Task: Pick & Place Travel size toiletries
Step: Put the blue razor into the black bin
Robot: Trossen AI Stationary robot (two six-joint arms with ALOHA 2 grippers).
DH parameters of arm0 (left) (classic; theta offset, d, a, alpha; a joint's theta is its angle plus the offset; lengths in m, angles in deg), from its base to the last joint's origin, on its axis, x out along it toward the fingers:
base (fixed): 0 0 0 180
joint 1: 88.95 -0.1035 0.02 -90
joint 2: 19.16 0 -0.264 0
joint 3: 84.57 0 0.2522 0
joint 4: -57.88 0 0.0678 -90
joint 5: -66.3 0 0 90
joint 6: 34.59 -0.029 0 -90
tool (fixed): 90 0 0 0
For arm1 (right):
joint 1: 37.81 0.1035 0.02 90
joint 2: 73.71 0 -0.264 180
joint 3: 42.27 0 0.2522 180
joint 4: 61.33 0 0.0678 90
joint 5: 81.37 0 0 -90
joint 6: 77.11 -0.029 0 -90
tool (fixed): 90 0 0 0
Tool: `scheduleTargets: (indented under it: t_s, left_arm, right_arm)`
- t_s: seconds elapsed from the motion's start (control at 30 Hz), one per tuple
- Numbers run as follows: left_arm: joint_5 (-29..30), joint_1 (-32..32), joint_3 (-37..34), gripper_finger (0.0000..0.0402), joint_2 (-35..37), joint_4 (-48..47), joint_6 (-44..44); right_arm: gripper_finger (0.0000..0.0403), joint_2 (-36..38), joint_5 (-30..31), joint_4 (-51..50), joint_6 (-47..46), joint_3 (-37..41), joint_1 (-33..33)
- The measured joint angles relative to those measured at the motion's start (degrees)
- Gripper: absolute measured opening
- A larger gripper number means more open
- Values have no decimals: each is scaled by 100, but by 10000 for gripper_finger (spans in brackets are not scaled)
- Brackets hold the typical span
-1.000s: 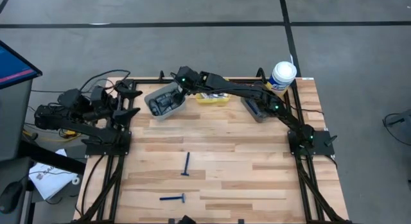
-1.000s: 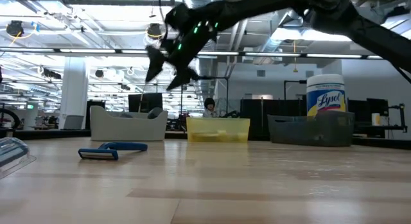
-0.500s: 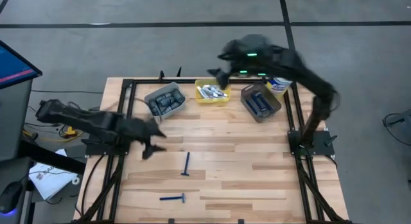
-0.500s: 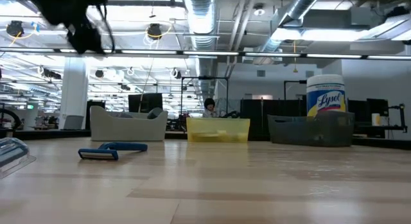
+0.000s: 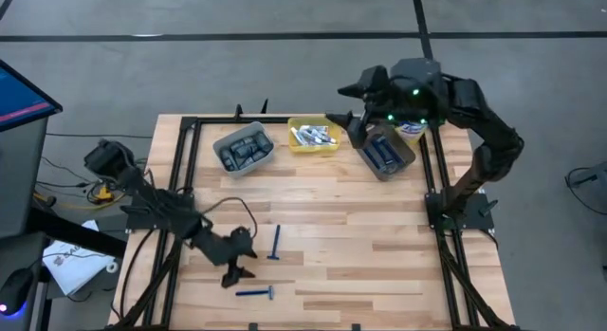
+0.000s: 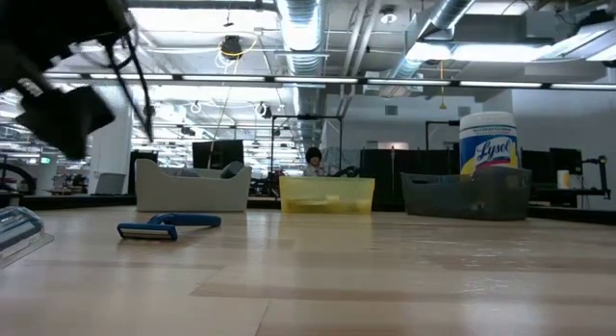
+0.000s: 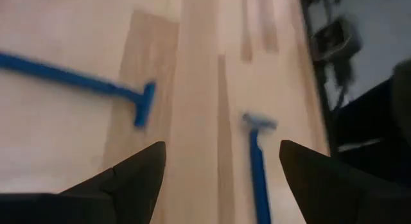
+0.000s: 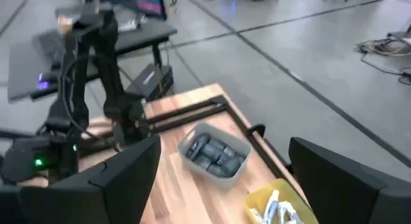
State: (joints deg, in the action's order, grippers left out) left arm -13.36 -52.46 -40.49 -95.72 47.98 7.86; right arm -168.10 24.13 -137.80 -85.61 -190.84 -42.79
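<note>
A butcher-block table (image 5: 360,246) stands on a grey concrete floor, with an open workshop of ceiling ducts and strip lights showing beyond it in the low view. Along the table's far edge sit three bins: a grey bin (image 5: 244,149) holding dark grey oval pods (image 5: 248,153), a yellow bin (image 5: 314,137) holding white mini tubes (image 5: 311,135), and a brown bin (image 5: 385,153) with dark items inside that cannot be made out. A white wipes canister (image 6: 487,141) with a yellow label stands behind the brown bin. Two thin blue razors remain loose on the wood: one razor (image 5: 275,243) lies near the table's middle, its handle pointing toward the bins, and a second razor (image 5: 255,293) lies close to the near edge, well apart from the first. The left gripper (image 5: 236,270) hangs low over the table between the two razors, its fingers spread wide and grasping nothing; its wrist view shows both razors (image 7: 80,83) and (image 7: 257,160) on the planks just ahead of the parted fingertips (image 7: 131,179). The right gripper (image 5: 349,108) is raised above the far edge, over the gap between the yellow and brown bins, its fingers likewise spread and empty; its wrist view looks down on the grey bin (image 8: 215,153) and a corner of the yellow bin (image 8: 276,205)
</note>
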Motion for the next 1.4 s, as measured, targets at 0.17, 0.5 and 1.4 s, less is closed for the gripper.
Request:
scheduleTargets:
  t_s: [0.17, 0.5, 1.4]
  left_arm:
    - [309, 638, 341, 301, -754, 15, 384]
    - [1393, 1113, 1542, 301, -2259, -394, 287]
    - [1847, 1016, 2051, 38, -3164, -1074, 761]
  right_arm:
    - [335, -10, -45, -54, 262, 7, 212]
    - [335, -15, -43, -185, 422, 7, 272]
    - [335, -17, -50, -898, 398, 7, 364]
